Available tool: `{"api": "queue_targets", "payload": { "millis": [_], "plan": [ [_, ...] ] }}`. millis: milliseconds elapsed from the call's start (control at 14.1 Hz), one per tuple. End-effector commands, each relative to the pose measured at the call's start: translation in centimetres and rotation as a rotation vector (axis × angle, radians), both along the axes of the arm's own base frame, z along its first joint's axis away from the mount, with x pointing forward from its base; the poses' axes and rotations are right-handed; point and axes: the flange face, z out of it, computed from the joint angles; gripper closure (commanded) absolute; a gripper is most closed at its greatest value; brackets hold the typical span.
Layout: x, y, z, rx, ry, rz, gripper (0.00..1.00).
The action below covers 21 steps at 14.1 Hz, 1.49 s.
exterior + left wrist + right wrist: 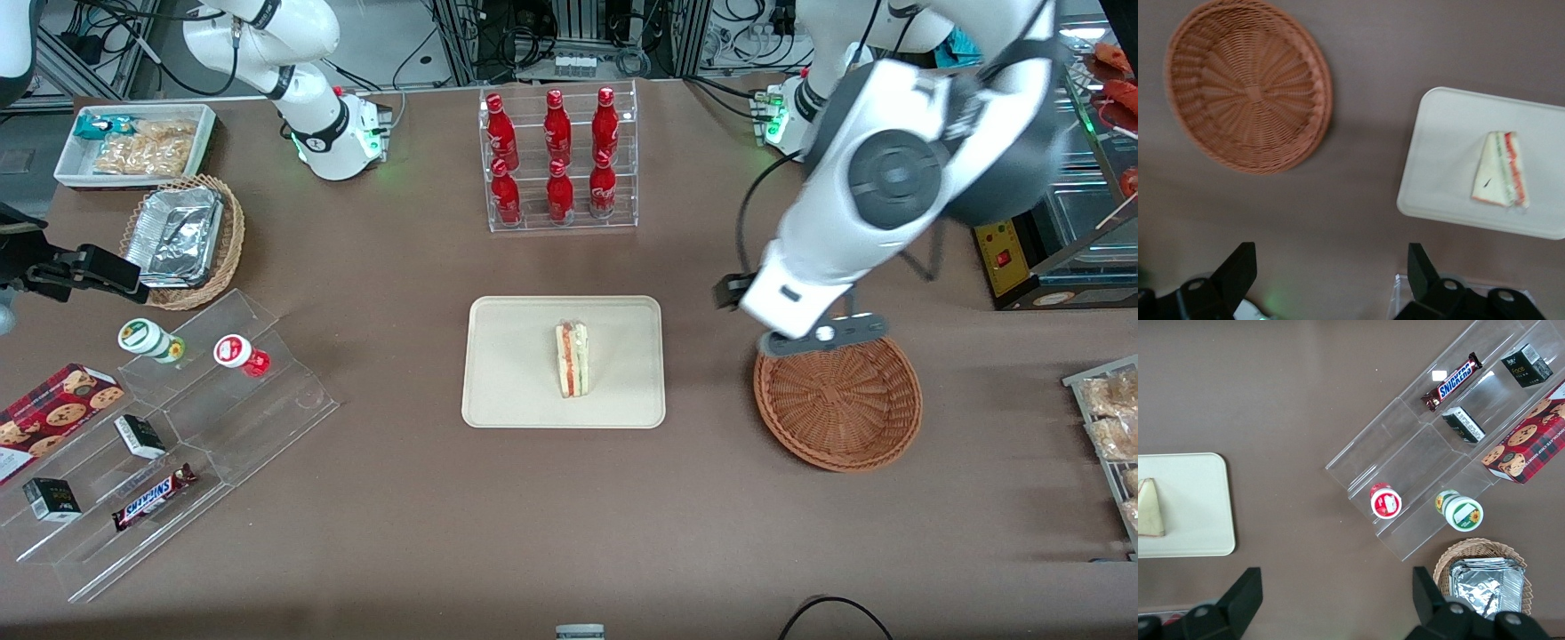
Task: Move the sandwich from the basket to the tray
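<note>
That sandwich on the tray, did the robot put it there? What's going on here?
The sandwich lies on the cream tray in the middle of the table. The reddish-brown basket beside the tray holds nothing. The working arm's gripper hangs above the table near the basket, fingers open, gripping nothing. Judging by how things lie, the sandwich has already been delivered.

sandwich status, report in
Gripper open, empty, above the table beside the basket. Sandwich on the tray, lying free. Basket empty. Nothing in the way.
</note>
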Motion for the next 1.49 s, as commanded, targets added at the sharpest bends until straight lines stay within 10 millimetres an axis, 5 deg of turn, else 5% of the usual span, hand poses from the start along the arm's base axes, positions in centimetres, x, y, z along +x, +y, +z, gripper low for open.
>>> {"api": "queue_targets", "payload": {
  "millis": [0,567,1134,1417],
  "plan": [
    [-1.4,5.0,3.1,-0.007,0.015,0.003,0.0],
    [-2.4,17.0,7.9,-0.048,0.006,-0.019,0.0],
    [-1.9,17.4,8.7,0.014,-0.05,-0.011,0.0],
    [-4.9,17.4,9.0,0.021,-0.092,-0.013,0.0]
  ]
}}
